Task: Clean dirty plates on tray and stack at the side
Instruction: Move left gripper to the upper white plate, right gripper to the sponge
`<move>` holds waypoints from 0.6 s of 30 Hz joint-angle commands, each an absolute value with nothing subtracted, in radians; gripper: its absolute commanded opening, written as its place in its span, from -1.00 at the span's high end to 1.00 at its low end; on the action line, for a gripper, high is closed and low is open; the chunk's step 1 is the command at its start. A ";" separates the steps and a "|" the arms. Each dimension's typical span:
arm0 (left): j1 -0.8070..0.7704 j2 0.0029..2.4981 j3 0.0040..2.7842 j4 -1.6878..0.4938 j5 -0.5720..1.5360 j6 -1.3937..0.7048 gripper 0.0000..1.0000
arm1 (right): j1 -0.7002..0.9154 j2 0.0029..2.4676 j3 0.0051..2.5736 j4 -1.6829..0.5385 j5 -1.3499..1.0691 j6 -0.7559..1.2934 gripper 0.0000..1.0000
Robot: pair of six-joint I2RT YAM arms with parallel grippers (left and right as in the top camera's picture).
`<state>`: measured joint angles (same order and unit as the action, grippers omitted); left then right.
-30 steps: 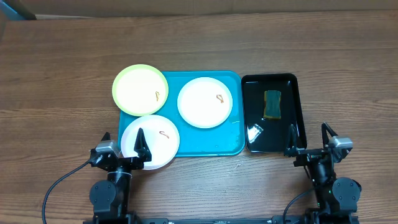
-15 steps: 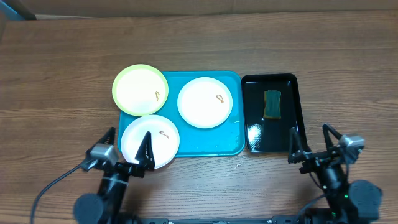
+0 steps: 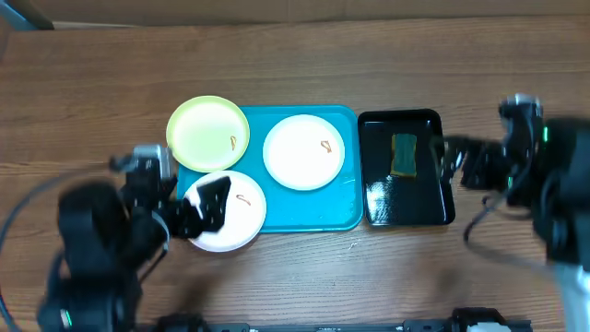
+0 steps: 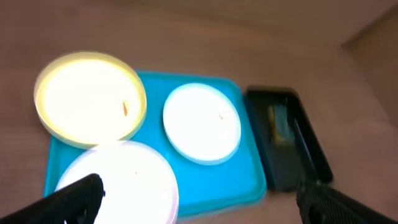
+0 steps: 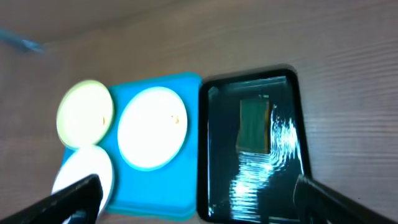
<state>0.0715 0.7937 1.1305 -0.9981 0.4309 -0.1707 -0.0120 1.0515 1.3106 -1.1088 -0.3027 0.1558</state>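
Three plates lie on the turquoise tray [image 3: 318, 214]: a yellow-green plate [image 3: 207, 132] at the back left, a white plate [image 3: 304, 152] in the middle, and a white plate [image 3: 241, 210] at the front left, overhanging the rim. Each bears a small orange-brown smear. My left gripper [image 3: 198, 210] hovers open above the front white plate's left part, holding nothing. My right gripper [image 3: 452, 164] hangs open over the right edge of the black tray. The left wrist view shows the plates [image 4: 202, 122] and tray [image 4: 208, 180] from above, between its fingers [image 4: 74, 199].
A glossy black tray [image 3: 406, 198] stands right of the turquoise tray, with a green-yellow sponge [image 3: 404, 153] in its back half. The right wrist view shows the sponge [image 5: 255, 124] and black tray [image 5: 249, 180] below. Bare wooden table surrounds both trays.
Both arms have lifted from the table's front edge and swung forward. The left gripper came over the front white plate, the right gripper over the black tray's right side.
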 commanded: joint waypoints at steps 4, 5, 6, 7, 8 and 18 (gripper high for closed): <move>0.071 1.102 1.378 -1.179 0.472 -0.118 -0.99 | -0.014 1.335 1.641 -1.345 -0.317 0.122 -1.00; 0.071 1.131 1.389 -1.189 0.474 -0.120 -0.99 | -0.014 1.351 1.649 -1.351 -0.317 0.122 -1.00; 0.071 1.160 1.393 -1.198 0.477 -0.120 -0.99 | -0.014 1.361 1.650 -1.353 -0.316 0.122 -1.00; 0.071 1.182 1.393 -1.202 0.484 -0.119 -0.99 | -0.014 1.369 1.650 -1.354 -0.316 0.122 -1.00; 0.071 1.201 1.393 -1.208 0.490 -0.119 -1.00 | -0.014 1.375 1.650 -1.357 -0.316 0.122 -1.00; 0.070 1.330 1.393 -1.251 0.492 -0.119 -0.70 | -0.014 1.386 1.649 -1.366 -0.316 0.122 -1.00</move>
<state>0.0715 1.3140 1.3682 -1.2404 0.4690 -0.1425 -0.0120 1.3907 1.6196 -1.3636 -0.3103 0.1303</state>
